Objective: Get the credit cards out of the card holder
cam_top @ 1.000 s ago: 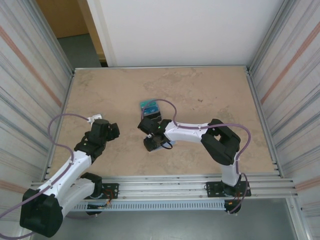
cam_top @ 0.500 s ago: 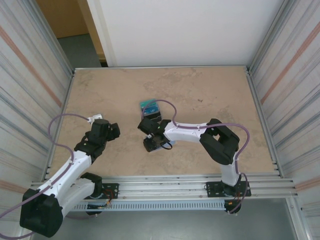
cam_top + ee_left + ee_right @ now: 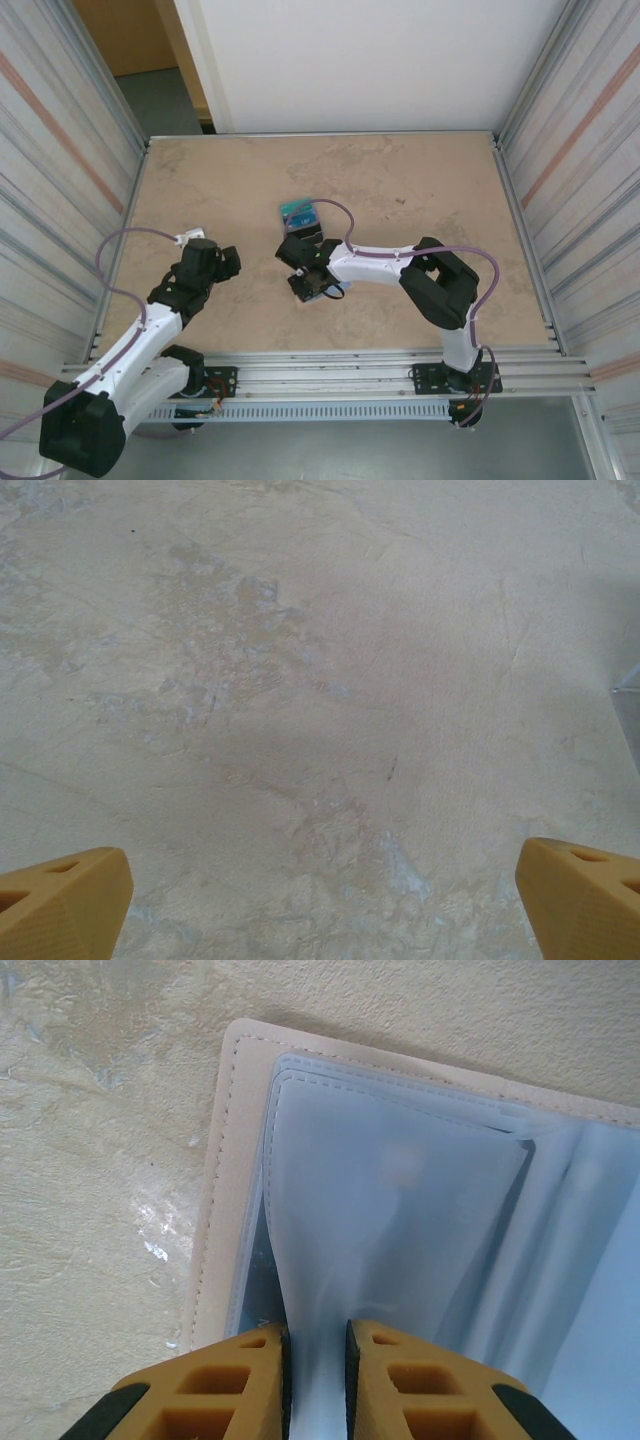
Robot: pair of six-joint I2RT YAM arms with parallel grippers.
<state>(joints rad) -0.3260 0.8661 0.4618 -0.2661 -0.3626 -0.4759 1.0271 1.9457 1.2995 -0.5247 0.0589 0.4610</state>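
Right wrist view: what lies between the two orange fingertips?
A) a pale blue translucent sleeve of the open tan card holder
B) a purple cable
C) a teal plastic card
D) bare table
A: the right gripper pinches a pale blue translucent sleeve of the flat tan-edged card holder.

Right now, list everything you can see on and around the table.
table: one, tan marbled, centre
holder: one, tan outside, pale blue sleeves, lying open near the middle
cards: one stack, teal and blue, just beyond the holder
side walls: two, ribbed grey, left and right
left claw: one, yellow fingers, open above bare table
right claw: one, yellow fingers, shut on a holder sleeve
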